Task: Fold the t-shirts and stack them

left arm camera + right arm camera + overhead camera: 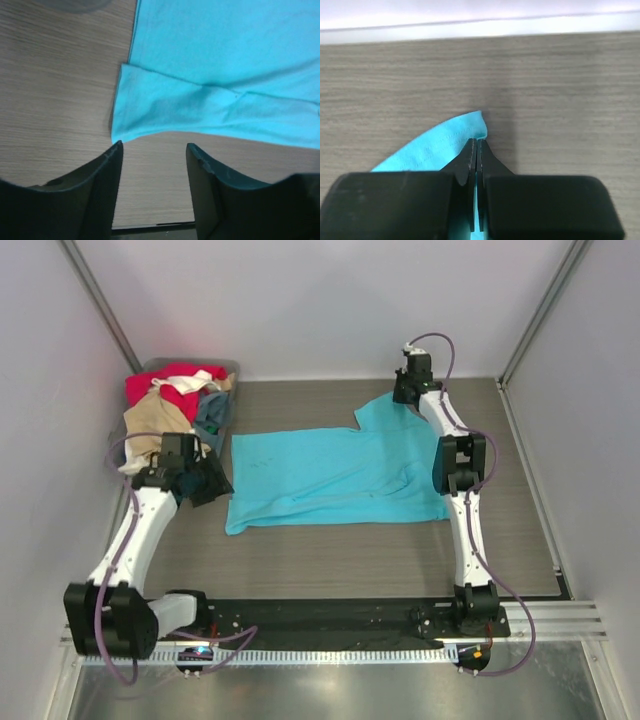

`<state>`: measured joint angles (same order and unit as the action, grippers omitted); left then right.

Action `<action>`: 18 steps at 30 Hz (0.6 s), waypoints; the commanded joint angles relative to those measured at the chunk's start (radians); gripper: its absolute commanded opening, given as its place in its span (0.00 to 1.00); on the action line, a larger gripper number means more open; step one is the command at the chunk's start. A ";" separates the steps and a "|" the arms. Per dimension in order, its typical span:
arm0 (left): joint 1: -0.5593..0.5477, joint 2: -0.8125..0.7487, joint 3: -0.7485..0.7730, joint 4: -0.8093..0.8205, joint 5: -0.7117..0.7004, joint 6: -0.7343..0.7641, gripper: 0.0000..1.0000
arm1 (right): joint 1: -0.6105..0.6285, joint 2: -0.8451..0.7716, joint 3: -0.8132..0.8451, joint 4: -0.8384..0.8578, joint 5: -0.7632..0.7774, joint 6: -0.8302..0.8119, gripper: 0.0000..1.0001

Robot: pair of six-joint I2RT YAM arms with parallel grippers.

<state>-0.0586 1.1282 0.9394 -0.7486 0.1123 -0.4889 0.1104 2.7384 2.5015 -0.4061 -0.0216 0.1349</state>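
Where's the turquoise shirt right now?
In the top view the turquoise t-shirt lies spread mid-table, right of the clothes bin, its far sleeve pinched by the right gripper.

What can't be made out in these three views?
- Top view: its own wrist hides the fingertips of the right gripper; its pinch on the turquoise t-shirt shows only in the right wrist view.
- Top view: the count of piled shirts in the bin; they overlap, and the left arm covers the near end.
- Left wrist view: a grey shape at the top edge, blurred and cut off.
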 commanded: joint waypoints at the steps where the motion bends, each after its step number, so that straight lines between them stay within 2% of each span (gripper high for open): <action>1: -0.018 0.172 0.167 0.086 -0.065 -0.063 0.51 | -0.008 -0.127 -0.094 -0.046 0.017 -0.046 0.01; 4: -0.046 0.301 0.294 0.103 -0.105 -0.080 0.49 | -0.040 -0.238 -0.213 -0.023 0.068 -0.043 0.01; 5: -0.047 0.400 0.385 0.103 -0.135 -0.085 0.48 | -0.060 -0.256 -0.233 -0.020 0.054 -0.025 0.01; 7: -0.055 0.488 0.470 0.107 -0.134 -0.100 0.47 | -0.084 -0.296 -0.277 -0.016 0.045 -0.012 0.01; 11: -0.092 0.742 0.706 0.109 -0.148 -0.097 0.45 | -0.136 -0.338 -0.352 -0.013 0.041 -0.006 0.01; 18: -0.107 1.033 1.005 0.031 -0.157 -0.027 0.46 | -0.205 -0.362 -0.461 0.016 0.051 0.005 0.01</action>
<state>-0.1658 2.1090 1.8366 -0.6689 -0.0193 -0.5571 -0.0849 2.4443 2.0724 -0.4221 0.0086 0.1349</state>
